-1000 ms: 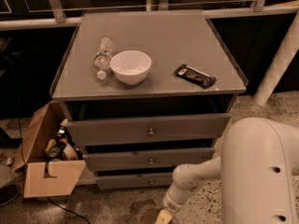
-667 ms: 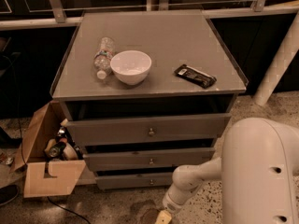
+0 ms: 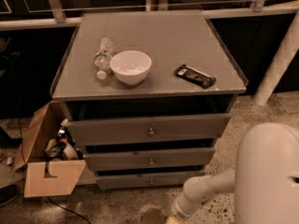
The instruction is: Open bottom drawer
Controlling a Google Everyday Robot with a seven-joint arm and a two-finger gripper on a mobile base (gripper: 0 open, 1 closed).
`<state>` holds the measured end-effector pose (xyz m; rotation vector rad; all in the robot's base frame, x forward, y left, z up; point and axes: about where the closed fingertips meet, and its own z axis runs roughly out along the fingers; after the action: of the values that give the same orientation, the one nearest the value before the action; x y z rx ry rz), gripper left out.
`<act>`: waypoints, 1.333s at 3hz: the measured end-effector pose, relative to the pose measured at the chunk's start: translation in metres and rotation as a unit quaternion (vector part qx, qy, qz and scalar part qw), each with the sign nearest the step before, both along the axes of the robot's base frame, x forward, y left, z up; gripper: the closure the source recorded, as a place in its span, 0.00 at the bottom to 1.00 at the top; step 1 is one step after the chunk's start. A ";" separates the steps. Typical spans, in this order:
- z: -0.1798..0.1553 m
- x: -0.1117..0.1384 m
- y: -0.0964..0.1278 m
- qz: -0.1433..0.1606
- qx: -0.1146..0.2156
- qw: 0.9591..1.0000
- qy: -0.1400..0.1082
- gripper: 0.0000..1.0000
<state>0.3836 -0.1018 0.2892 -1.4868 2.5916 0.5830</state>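
Note:
The bottom drawer [image 3: 140, 181] is the lowest and slimmest grey front of the cabinet, with a small round brass knob [image 3: 151, 182] at its centre. It sits nearly flush, just under the middle drawer [image 3: 117, 159]. My white arm [image 3: 205, 190] reaches down from the right. The gripper [image 3: 169, 218] hangs at the frame's bottom edge, below and slightly right of the bottom drawer's knob and apart from it; most of it is cut off.
The top drawer [image 3: 117, 130] is the tallest front. On the cabinet top [image 3: 149, 31] lie a plastic bottle [image 3: 103, 55], a white bowl [image 3: 131, 66] and a dark snack packet [image 3: 195, 76]. An open cardboard box [image 3: 44, 164] stands at the left. A white post [image 3: 278, 59] is at the right.

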 end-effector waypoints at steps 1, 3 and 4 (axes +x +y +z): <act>-0.007 0.022 -0.018 -0.007 0.003 0.997 -0.072 0.00; -0.020 0.031 -0.020 -0.002 0.010 0.997 -0.082 0.00; -0.036 0.065 -0.025 0.018 0.020 0.992 -0.120 0.00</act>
<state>0.4483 -0.1268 0.2532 -1.4932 2.3635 0.4270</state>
